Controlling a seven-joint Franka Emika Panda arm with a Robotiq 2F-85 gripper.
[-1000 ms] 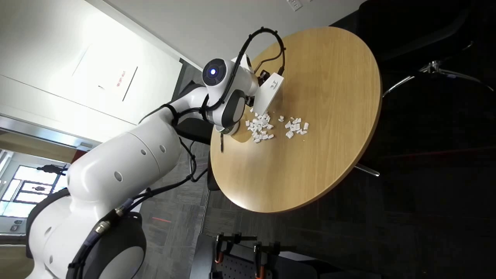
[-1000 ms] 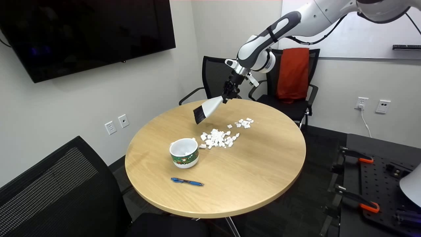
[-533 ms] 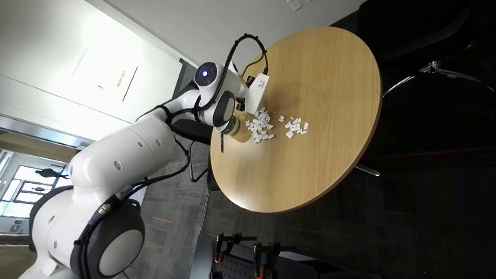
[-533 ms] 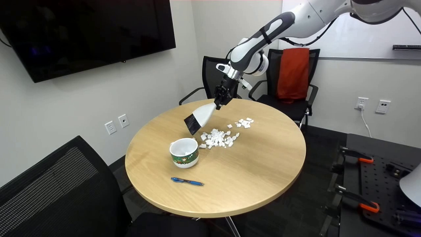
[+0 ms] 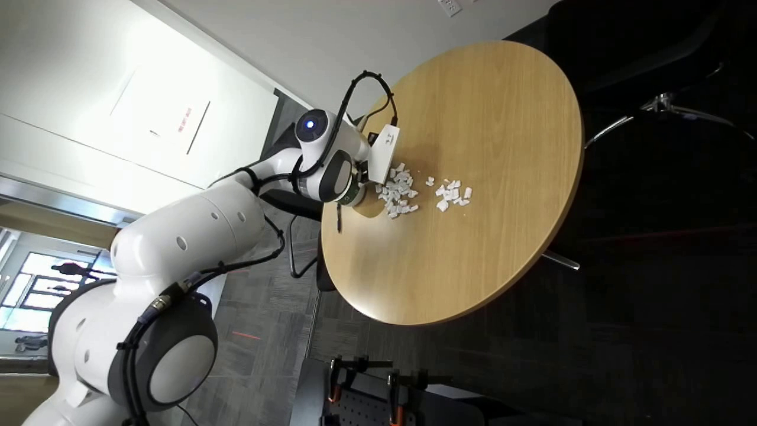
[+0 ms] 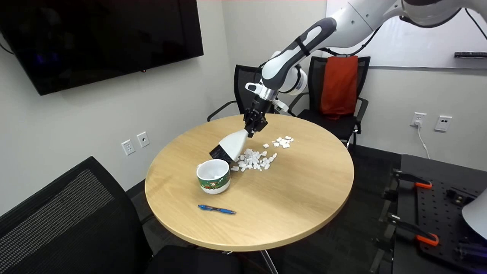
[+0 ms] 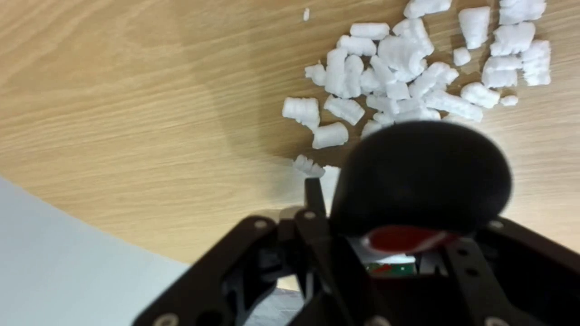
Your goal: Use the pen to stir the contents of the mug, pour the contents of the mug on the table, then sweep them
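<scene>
Mug [image 6: 214, 184] stands upright on the table [image 6: 289, 205], w/ what look like a few white bits [image 6: 217, 177] inside; far more lie in a heap [image 6: 252, 160] just beside it, & a smaller cluster [image 6: 282, 142] sits farther off; so stir & pour look done, & you're prob. early in the sweep; the pen [image 6: 217, 209] lies apart, nr the table's edge; your gripper [image 6: 249, 130] is clamped on the brush [image 6: 233, 144], bristles [image 6: 220, 153] angled down behind the mug in an exterior view, next to the heap (can't tell if they touch wood, b/c the mug hides part of their edge); next move prob. calls for getting the bristles flat on the table, then a low, steady push thru the heap, away from the mug; keep the stroke short, since a wide swing could knock the mug.
</scene>
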